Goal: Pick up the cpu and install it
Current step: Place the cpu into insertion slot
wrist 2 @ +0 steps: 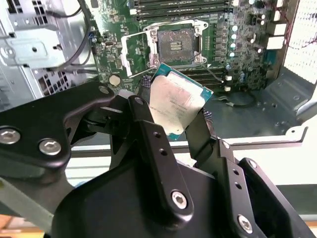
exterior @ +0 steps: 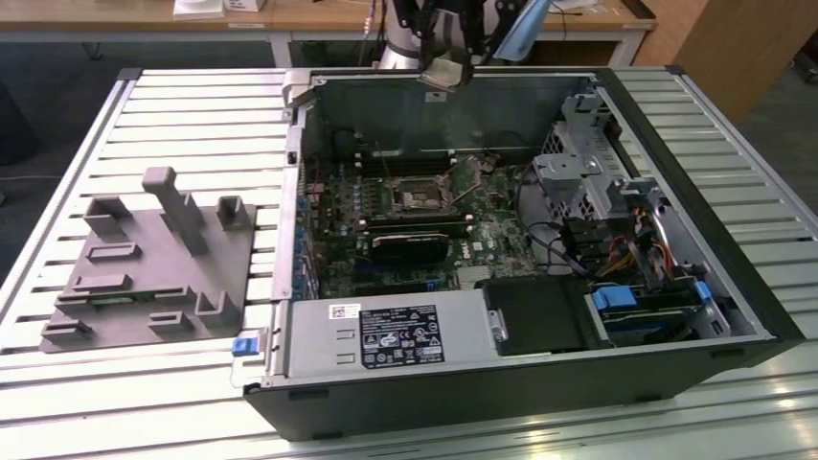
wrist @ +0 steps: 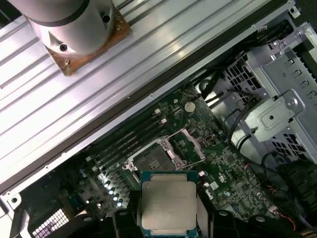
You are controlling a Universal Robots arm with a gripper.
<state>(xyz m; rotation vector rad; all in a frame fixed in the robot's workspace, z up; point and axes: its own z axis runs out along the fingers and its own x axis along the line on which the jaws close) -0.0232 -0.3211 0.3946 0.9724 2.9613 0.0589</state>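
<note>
We noted the cpu (wrist 2: pixel 176 101) clamped by its edges in the gripper (wrist 2: pixel 173 118), whose fingers were closed on it, above the back rim of the open computer case (exterior: pixel 511 402). The empty CPU socket (wrist 2: pixel 174 45), load plate open, lay beyond the fingertips, well apart. We judged pickup done, seating not yet.

An open computer case (exterior: pixel 511 383) lies on a slatted metal table (exterior: pixel 192 105), motherboard socket (exterior: pixel 419 198) exposed inside it; a grey tray (exterior: pixel 141 278) of upright blocks sits beside the case.
</note>
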